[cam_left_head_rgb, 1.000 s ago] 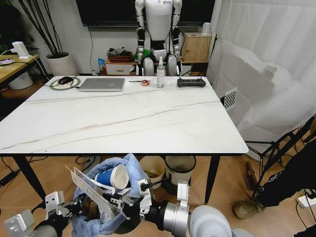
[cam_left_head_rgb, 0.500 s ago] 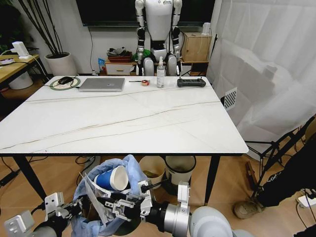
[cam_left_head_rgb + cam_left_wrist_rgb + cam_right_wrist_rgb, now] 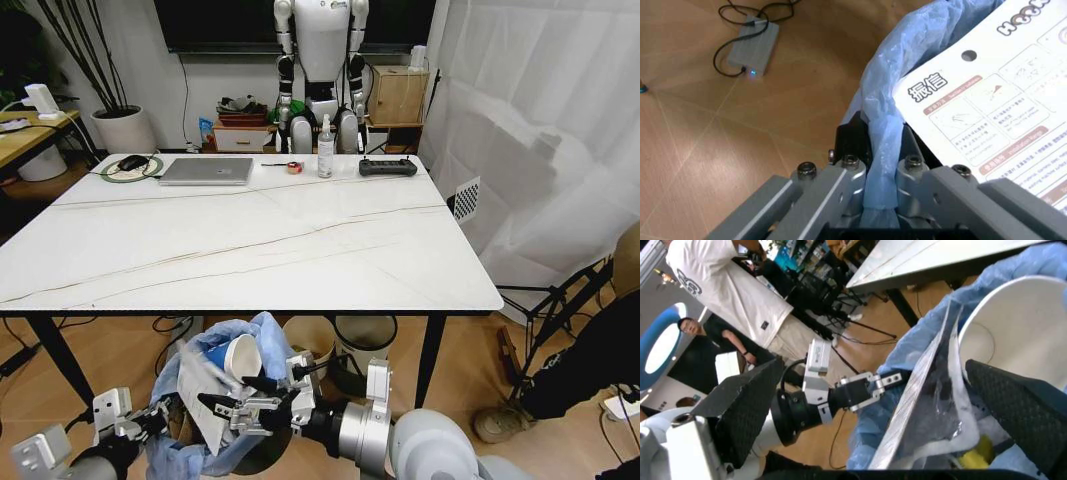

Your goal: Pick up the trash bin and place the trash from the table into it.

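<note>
I hold the trash bin [image 3: 268, 335] low in front of the table [image 3: 300, 240], its light-blue bag bulging over the rim. My left gripper [image 3: 140, 422] is shut on the bin's rim and bag [image 3: 887, 150], seen close in the left wrist view [image 3: 880, 135]. A blue-white paper cup [image 3: 228, 357] and a flat printed plastic packet [image 3: 205, 395] lie in the bag. My right gripper [image 3: 232, 395] hovers over the bin's mouth, open. In the right wrist view [image 3: 875, 365] its fingers stand wide apart around the packet [image 3: 917, 405] and cup [image 3: 1020, 335].
At the table's far edge lie a silver laptop [image 3: 207, 171], a clear spray bottle [image 3: 325, 148] and a black controller [image 3: 387, 167]. Under the table stand a cream bin [image 3: 308, 340] and another bin [image 3: 365, 340]. A humanoid robot [image 3: 320, 60] stands behind; a white curtain [image 3: 540, 120] hangs at right.
My right gripper has opened and let go of the flat packet. The packet has tipped from sticking out on the left to leaning inside the bag beside the cup.
</note>
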Tool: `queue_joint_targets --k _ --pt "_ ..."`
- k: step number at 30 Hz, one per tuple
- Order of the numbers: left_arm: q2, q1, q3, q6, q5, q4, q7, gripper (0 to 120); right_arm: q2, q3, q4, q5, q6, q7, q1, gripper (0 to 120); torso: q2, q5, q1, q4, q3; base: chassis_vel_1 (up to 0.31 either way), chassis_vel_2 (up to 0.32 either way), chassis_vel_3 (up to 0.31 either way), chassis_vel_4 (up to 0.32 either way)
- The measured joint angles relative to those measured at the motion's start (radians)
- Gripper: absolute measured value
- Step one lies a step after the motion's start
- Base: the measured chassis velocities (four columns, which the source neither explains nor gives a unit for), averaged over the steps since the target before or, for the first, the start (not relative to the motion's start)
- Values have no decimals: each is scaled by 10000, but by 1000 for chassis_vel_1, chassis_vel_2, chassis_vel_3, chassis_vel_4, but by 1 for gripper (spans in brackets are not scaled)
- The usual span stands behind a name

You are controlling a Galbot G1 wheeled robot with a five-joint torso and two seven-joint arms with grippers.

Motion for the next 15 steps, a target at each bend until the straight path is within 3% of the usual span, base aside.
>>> queue_joint_targets --k 13,15 --pt "61 -99 60 16 19 0 17 0 -81 692 -55 -622 125 4 449 100 0 1 0 0 -1 0 0 0 0" --pt "101 -131 99 20 44 0 40 0 -70 1302 -38 -932 157 382 792 100 0 1 0 2 -1 0 0 0 0"
